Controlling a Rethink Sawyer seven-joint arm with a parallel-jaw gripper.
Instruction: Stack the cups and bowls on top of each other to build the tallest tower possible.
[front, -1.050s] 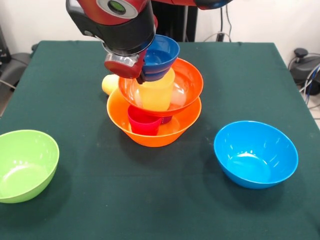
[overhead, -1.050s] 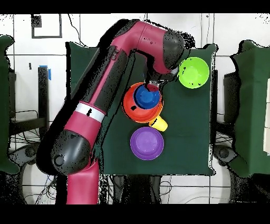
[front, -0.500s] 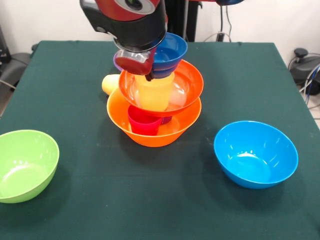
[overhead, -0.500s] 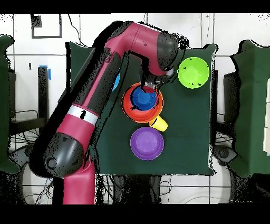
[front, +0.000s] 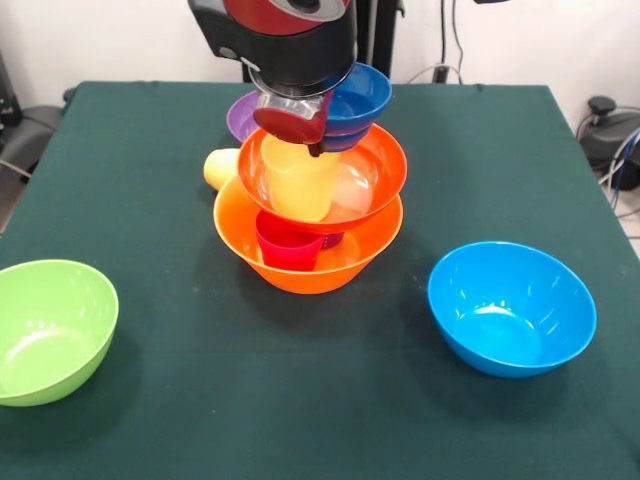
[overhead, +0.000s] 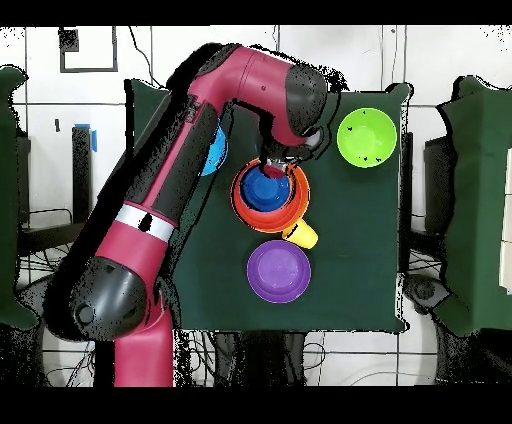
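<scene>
1. Tower (front: 308, 235) of glossy round plastic stands mid-table on the green cloth (front: 300, 400): the largest orange bowl (front: 300, 268) holds a red-pink cup (front: 287, 247) and a purple cup (front: 334, 240).
2. Red-orange bowl (front: 372, 180) sits above them, holding a pale yellow cup (front: 300, 182).
3. Small dark blue bowl (front: 358, 100) is highest, tilted.
4. Gripper (front: 298, 118) is at the dark blue bowl's rim; whether it grips, I cannot tell.
5. Light blue bowl (front: 511, 308), lime bowl (front: 50, 330) and purple bowl (overhead: 278, 270) lie apart, empty.
</scene>
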